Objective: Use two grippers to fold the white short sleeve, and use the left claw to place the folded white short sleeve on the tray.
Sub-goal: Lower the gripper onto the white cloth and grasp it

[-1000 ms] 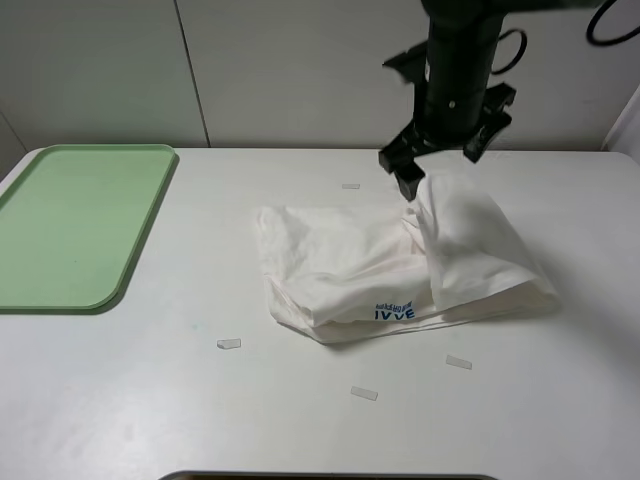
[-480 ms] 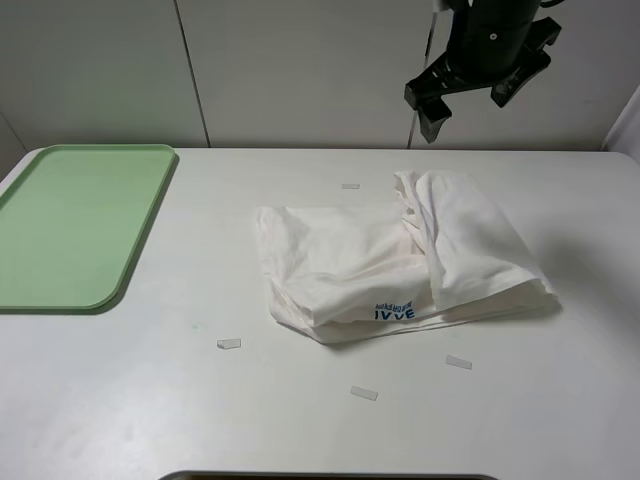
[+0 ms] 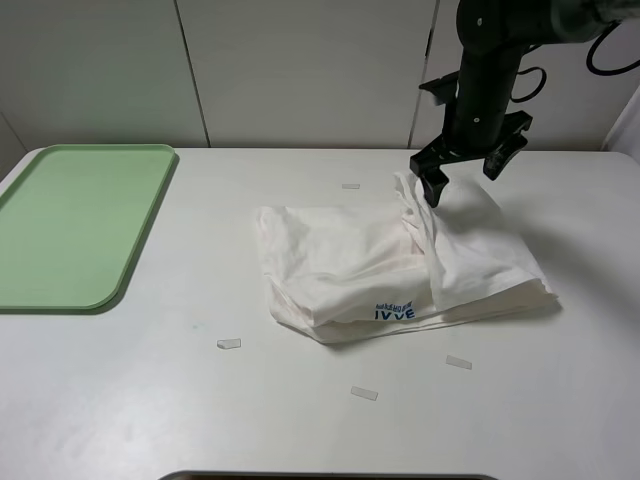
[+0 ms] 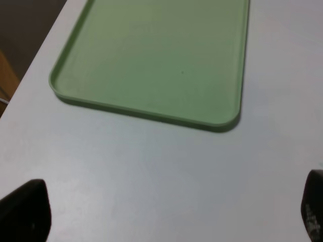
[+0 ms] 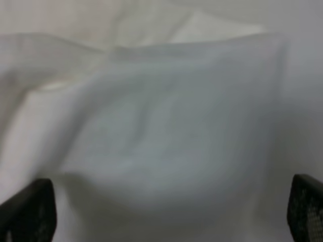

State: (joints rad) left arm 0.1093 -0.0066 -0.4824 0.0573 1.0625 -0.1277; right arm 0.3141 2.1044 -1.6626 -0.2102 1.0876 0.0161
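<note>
- The white short sleeve [image 3: 400,265] lies in a loosely folded, rumpled bundle on the desk [image 3: 150,400], a little right of the middle.
- Its right part is turned over the rest as a thick flap. The blue printed logo [image 3: 394,313] shows along the near edge.
- The right hand [image 3: 468,170] hangs close over the far right corner of the garment, pointing down, with its two prongs spread wide and nothing caught between them.
- Whether either prong touches the cloth cannot be told. In the right wrist view the white fabric fills the space between the two dark fingertips.
- Four small paper scraps lie on the desk around the garment: one just beyond its far edge [image 3: 350,186], one off its near left [image 3: 229,343], and two in front of it [image 3: 364,393] [image 3: 458,362].
- The tray [image 3: 75,225] sits at the left edge of the desk, well apart from the garment, with nothing on it.
- The left hand [image 4: 169,212] hovers over bare desk near one short end of the tray, its fingers wide apart and holding nothing.
</note>
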